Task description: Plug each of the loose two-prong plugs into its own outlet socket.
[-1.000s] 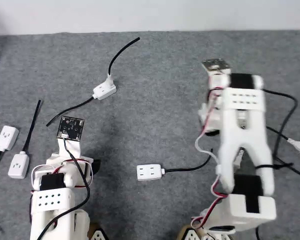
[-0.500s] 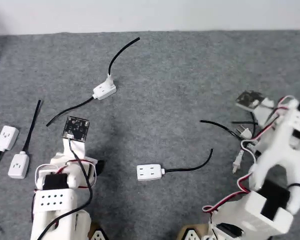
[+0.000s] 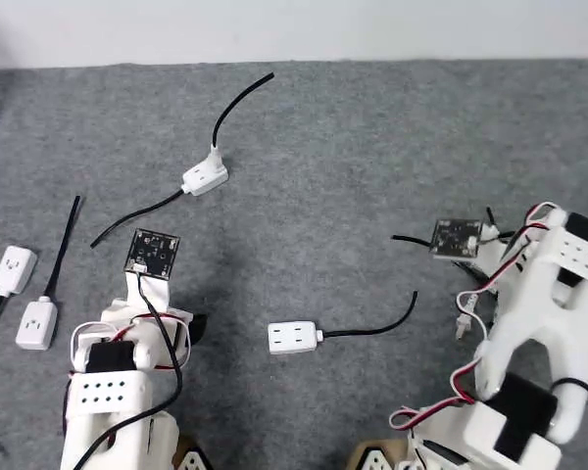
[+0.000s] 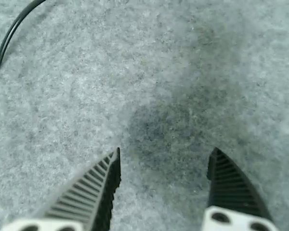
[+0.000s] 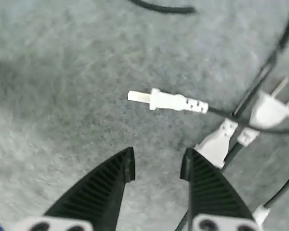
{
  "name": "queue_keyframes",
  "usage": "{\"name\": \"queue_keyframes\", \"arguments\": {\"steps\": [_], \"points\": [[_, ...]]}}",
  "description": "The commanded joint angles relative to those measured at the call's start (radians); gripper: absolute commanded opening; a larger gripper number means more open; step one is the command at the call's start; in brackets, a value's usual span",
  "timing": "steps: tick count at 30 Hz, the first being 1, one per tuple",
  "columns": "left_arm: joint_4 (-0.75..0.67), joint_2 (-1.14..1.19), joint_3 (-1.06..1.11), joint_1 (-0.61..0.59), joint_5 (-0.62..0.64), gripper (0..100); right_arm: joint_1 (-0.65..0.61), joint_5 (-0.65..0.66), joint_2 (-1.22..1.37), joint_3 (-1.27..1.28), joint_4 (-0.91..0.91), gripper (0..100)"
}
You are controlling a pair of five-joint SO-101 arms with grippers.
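**Loose plug lies just ahead of parted right jaws**

A white two-prong plug is seen lying flat on the grey table. It sits just beyond the tips of the right gripper and is not touched by them. The jaws are held slightly apart, with nothing between them. Close by it, a second plug and a third plug are tangled together (black cords cross over both).

In the high view, a small plug is found at about 3 o'clock from the central outlet socket, just beside the right arm. A further socket lies at about 11 o'clock from the central one. Two sockets are placed well apart from it at 9 o'clock, near the table's edge.

The left arm stands at roughly 8 o'clock from the central socket. The left gripper is held over bare carpet with its jaws partly open and nothing in them. A black cord end lies well apart from it.
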Motion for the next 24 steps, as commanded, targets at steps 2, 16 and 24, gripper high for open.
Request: {"name": "queue_keyframes", "arguments": {"steps": [2,16,24], "points": [[-0.023,-0.012,-0.005,0.005,0.009,27,-0.012,0.250,-0.039,0.002,-0.010,18.4],[-0.025,-0.012,-0.005,0.009,0.009,27,-0.176,0.491,-0.039,0.213,-0.240,16.4],[-0.025,-0.012,-0.005,0.009,0.009,27,-0.099,0.554,-0.051,0.207,-0.269,16.4]]}}
